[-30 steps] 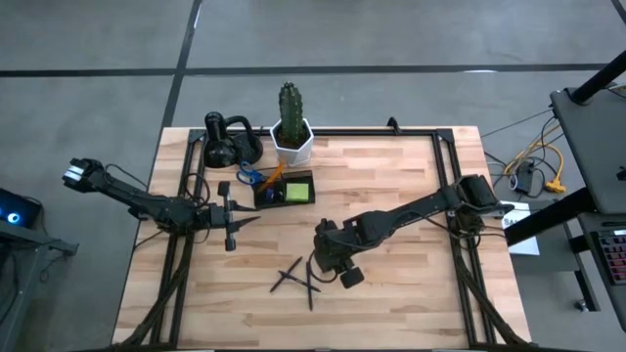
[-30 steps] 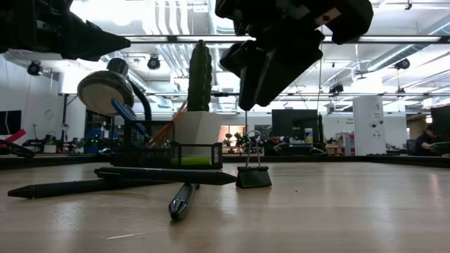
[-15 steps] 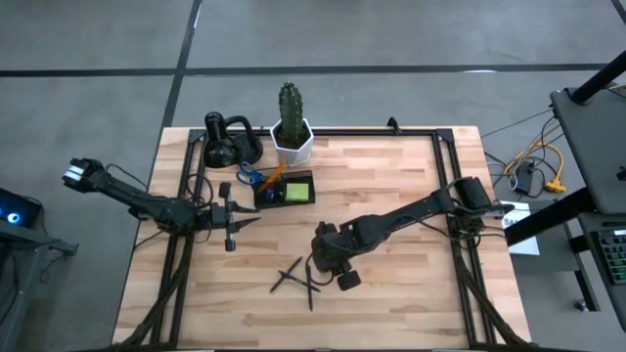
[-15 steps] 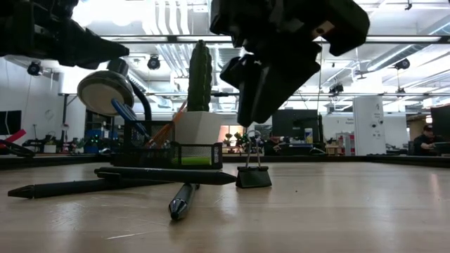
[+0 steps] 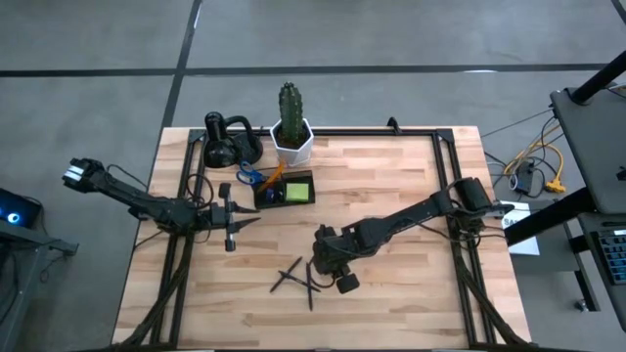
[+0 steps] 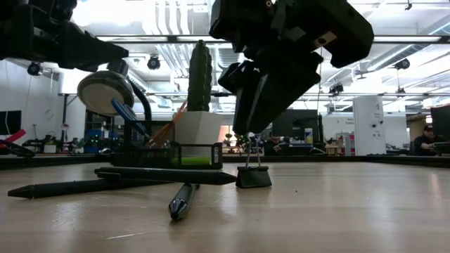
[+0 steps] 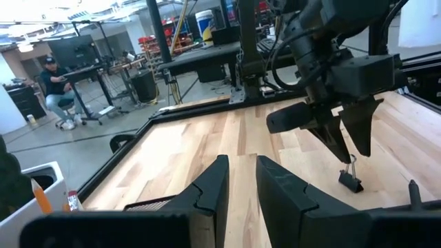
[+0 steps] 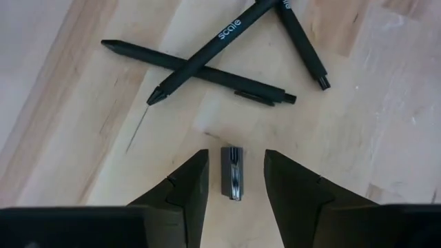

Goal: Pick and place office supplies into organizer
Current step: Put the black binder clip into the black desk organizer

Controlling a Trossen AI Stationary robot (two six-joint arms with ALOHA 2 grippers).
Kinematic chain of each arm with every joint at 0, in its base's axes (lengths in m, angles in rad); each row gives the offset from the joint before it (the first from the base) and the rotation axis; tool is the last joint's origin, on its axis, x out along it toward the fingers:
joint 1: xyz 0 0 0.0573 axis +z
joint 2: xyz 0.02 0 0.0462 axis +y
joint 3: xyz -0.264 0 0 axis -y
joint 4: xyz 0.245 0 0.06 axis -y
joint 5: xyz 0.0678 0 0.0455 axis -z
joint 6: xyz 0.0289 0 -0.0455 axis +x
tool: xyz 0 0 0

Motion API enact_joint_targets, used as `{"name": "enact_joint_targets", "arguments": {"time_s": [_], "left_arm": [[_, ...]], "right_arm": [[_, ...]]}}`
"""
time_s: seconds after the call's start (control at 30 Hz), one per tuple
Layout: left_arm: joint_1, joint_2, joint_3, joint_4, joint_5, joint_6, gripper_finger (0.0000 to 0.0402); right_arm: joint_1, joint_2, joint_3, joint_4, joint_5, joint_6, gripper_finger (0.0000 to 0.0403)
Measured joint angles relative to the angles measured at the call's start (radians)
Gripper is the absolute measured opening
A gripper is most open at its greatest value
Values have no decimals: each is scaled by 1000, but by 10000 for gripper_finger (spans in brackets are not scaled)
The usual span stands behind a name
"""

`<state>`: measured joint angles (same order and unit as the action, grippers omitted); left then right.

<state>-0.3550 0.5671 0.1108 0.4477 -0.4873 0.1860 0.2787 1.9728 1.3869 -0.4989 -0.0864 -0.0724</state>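
The right gripper hangs open directly over the upright binder clip, its long axis running along the gap between the fingers, jaws straddling it untouched

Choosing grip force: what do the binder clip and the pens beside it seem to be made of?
Binder clip: likely painted sheet metal, black body with thin shiny wire handles standing up. Pens: probably matte black plastic, printed white lettering, dull sheen. The right gripper hangs open, straddling the clip. The tabletop looks like pale varnished wood.

Open workshop hall with grey concrete floor, white ceiling ducts, desks, monitors
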Motion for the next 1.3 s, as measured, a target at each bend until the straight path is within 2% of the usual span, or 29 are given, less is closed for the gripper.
{"name": "enact_joint_targets", "arguments": {"time_s": [0.77, 1.2, 1.3], "left_arm": [[0, 1, 0, 0, 0, -24, 59], [0, 2, 0, 0, 0, -24, 59], [0, 2, 0, 0, 0, -24, 59]], "right_arm": [[-2, 37, -18, 7, 11, -33, 98], [-2, 37, -18, 8, 11, -49, 19], [-2, 37, -18, 7, 11, -63, 11]]}}
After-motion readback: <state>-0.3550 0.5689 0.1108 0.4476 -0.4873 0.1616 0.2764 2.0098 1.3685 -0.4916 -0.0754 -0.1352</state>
